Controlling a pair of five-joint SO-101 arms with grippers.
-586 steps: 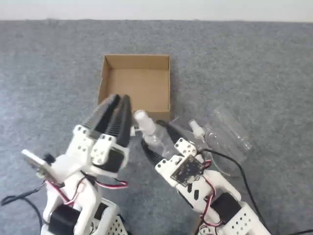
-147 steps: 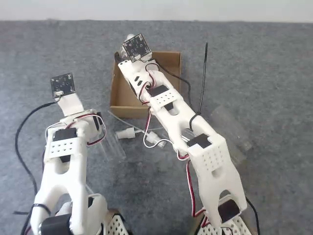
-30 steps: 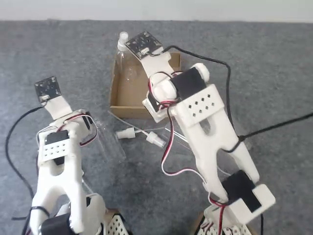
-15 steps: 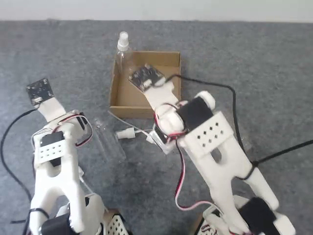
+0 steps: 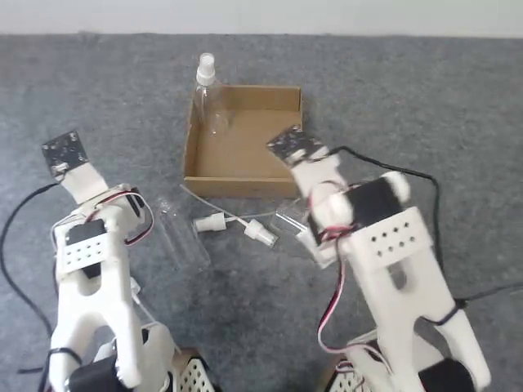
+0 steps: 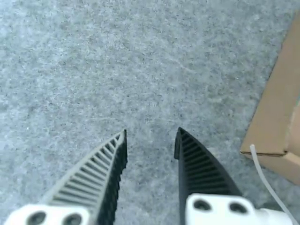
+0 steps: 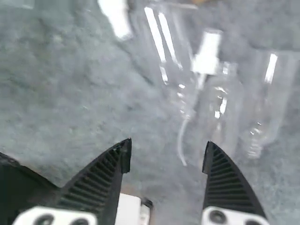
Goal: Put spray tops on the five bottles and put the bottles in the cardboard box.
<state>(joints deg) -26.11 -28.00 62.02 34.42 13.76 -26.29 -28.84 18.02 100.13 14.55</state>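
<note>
Already one clear spray-topped plastic bottle [image 5: 207, 102] stood inside the brown cardboard box [image 5: 239, 186]; left hand [image 6: 150, 138] and right hand [image 7: 167, 149] gaped, empty.

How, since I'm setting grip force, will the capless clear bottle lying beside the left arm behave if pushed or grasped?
Lying on its side on the carpet, the bottle would probably roll if nudged sideways. It looks transparent, thin-walled and empty, so likely light, and may flex or slip when squeezed.

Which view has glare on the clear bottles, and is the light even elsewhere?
Right wrist view: bright streaks on the clear bottles. High view: even light, faint glints on the bottle in the cardboard box. Left wrist view: matte carpet, no glare.
</note>
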